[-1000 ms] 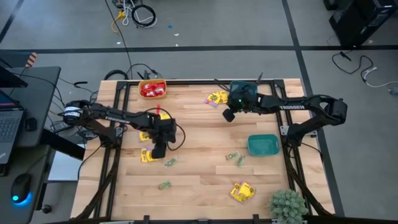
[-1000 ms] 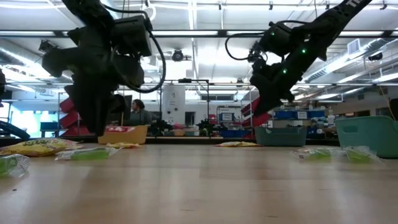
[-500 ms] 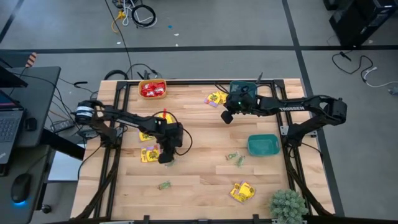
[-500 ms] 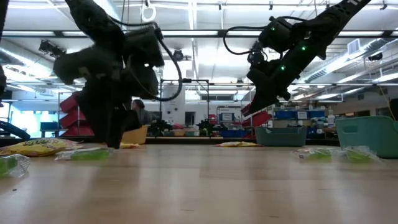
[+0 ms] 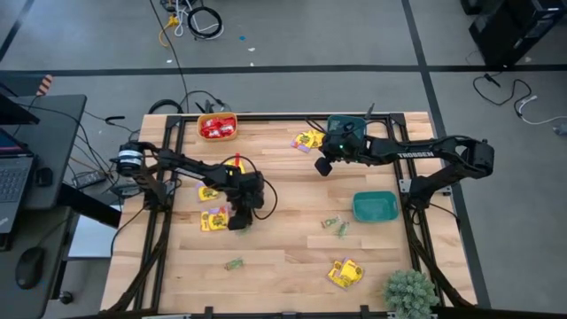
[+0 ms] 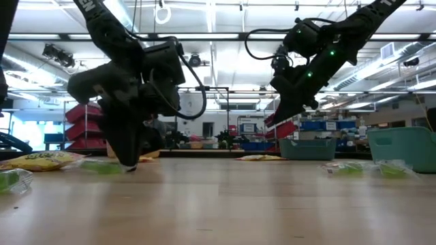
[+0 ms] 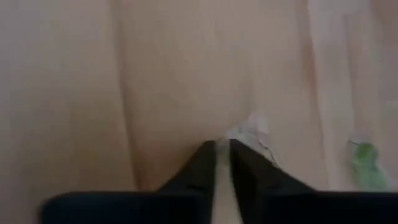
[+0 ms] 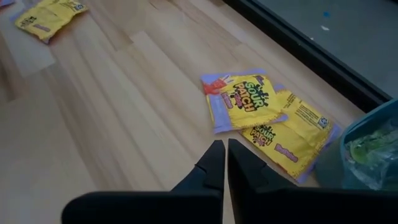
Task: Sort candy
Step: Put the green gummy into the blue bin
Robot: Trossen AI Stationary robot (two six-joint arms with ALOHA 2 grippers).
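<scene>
Reaching down to the table (image 5: 283, 257), your left hand (image 5: 237, 222) has its fingertips on the wood, fingers pinched narrow around a pale green/clear packet (image 7: 252, 127); wrist pitched steeply down in the low view. Your right hand (image 5: 324, 166) hangs above the far side, fingers closed and empty, angled toward two yellow packets (image 8: 261, 112). More candy is scattered: yellow ones (image 5: 345, 273) on the near edge, green ones (image 5: 335, 226) beside the teal bowl (image 5: 375, 206), red ones in the orange bowl (image 5: 218, 128).

Candy (image 5: 345, 273) packets scattered flat across table.
</scene>
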